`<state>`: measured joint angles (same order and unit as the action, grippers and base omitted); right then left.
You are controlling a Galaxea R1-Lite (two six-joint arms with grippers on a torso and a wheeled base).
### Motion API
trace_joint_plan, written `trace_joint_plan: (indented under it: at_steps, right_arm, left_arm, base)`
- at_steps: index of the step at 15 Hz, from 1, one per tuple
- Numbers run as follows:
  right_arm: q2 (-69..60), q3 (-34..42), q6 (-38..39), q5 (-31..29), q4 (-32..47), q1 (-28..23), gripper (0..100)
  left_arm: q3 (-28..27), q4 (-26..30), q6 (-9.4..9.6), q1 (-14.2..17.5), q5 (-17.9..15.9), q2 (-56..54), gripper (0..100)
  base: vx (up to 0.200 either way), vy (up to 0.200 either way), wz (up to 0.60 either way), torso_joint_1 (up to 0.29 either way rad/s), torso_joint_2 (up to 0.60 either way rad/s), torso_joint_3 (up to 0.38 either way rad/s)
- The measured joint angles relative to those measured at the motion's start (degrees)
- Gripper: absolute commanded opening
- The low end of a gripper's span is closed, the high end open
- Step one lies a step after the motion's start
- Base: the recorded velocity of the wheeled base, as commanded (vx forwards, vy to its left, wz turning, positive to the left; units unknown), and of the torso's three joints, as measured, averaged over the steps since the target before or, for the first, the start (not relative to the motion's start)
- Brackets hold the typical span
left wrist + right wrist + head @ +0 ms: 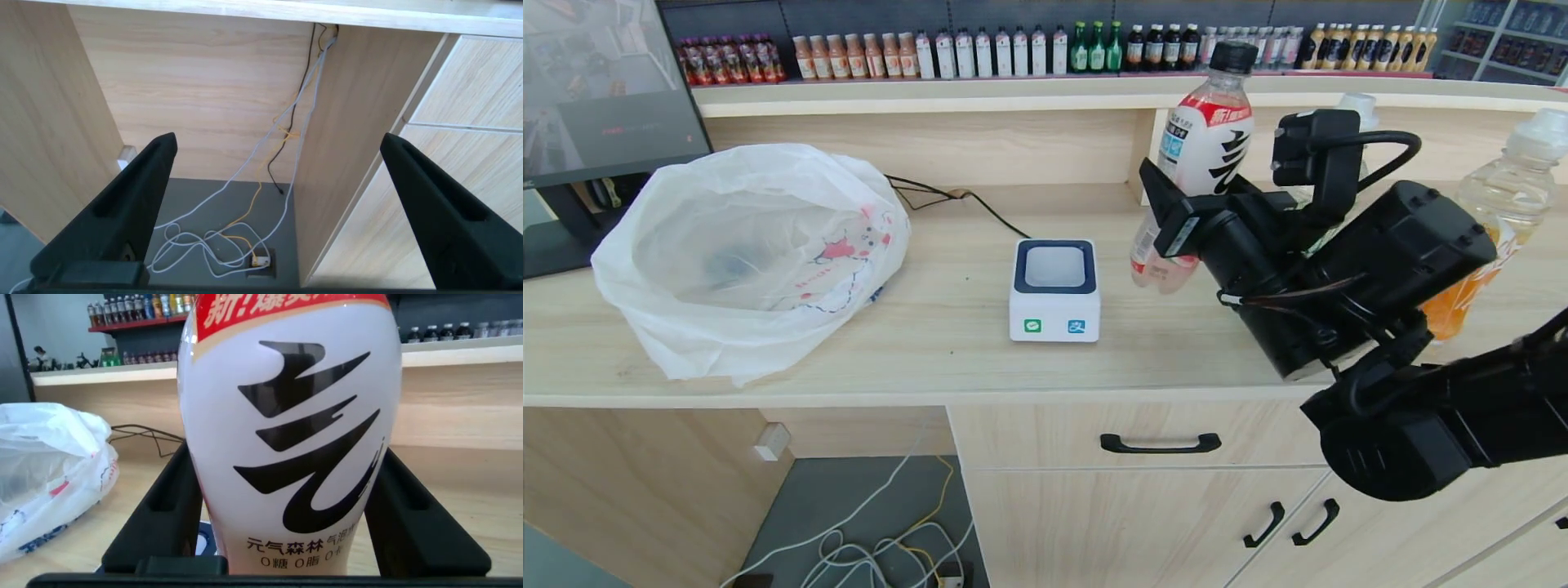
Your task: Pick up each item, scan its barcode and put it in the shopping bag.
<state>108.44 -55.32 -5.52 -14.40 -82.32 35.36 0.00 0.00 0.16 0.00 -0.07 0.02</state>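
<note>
Head view: right pincer [1176, 216] clamps the tilted bottle [1205, 147] low, aloft beside the scanner [1054, 286]; top-heavy, it could swing. Left wrist: left pincer [278, 147] gapes under the desk [204, 5]. Right wrist: front label faces the wrist; one wrong turn, scan misses.

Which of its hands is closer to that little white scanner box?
Right. The right gripper holds a bottle up beside the scanner; the left gripper is low in front of the counter, facing the cables.

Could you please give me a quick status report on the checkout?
Right gripper shut on bottle, held above counter, right of scanner. Left gripper open, below counter. Nothing between bottle and scanner; shopping bag open beyond.
</note>
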Motion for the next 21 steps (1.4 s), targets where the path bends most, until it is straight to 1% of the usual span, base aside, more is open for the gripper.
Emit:
trace_joint_plan:
  at_steps: [2, 6, 9, 12, 16, 18, 21]
  right_arm:
    - [-2.8, 4.0, 0.0, 0.0, 0.1, 1.4, 0]
    - [-9.0, 14.6, 0.4, 1.3, 0.2, 4.1, 0]
    - [-13.4, 21.2, 0.8, 3.4, 0.0, 4.7, 0]
    - [-16.5, 25.5, 1.8, 5.4, -0.1, 4.9, 0]
    - [-21.6, 30.4, 7.1, 5.9, 0.0, 6.0, 0]
    - [-23.1, 33.1, 11.5, 9.3, -0.1, 7.2, 0]
    - [-23.9, 35.2, 17.4, 12.3, -0.3, 7.8, 0]
  left_arm:
    - [0.0, 0.0, 0.02, 0.0, 0.0, 0.0, 100]
    - [0.0, 0.0, 0.02, 0.0, 0.0, 0.0, 100]
    - [0.0, 0.0, 0.02, 0.0, 0.0, 0.0, 100]
    - [0.0, 0.0, 0.02, 0.0, 0.0, 0.0, 100]
    - [0.0, 0.0, 0.02, 0.0, 0.0, 0.0, 100]
    - [0.0, 0.0, 0.02, 0.0, 0.0, 0.0, 100]
    - [0.0, 0.0, 0.00, 0.0, 0.0, 0.0, 100]
  base:
    - [0.000, 0.000, 0.00, 0.000, 0.00, 0.000]
    - [0.000, 0.000, 0.00, 0.000, 0.00, 0.000]
    - [0.000, 0.000, 0.00, 0.000, 0.00, 0.000]
    - [0.000, 0.000, 0.00, 0.000, 0.00, 0.000]
    - [0.000, 0.000, 0.00, 0.000, 0.00, 0.000]
    - [0.000, 0.000, 0.00, 0.000, 0.00, 0.000]
    - [0.000, 0.000, 0.00, 0.000, 0.00, 0.000]
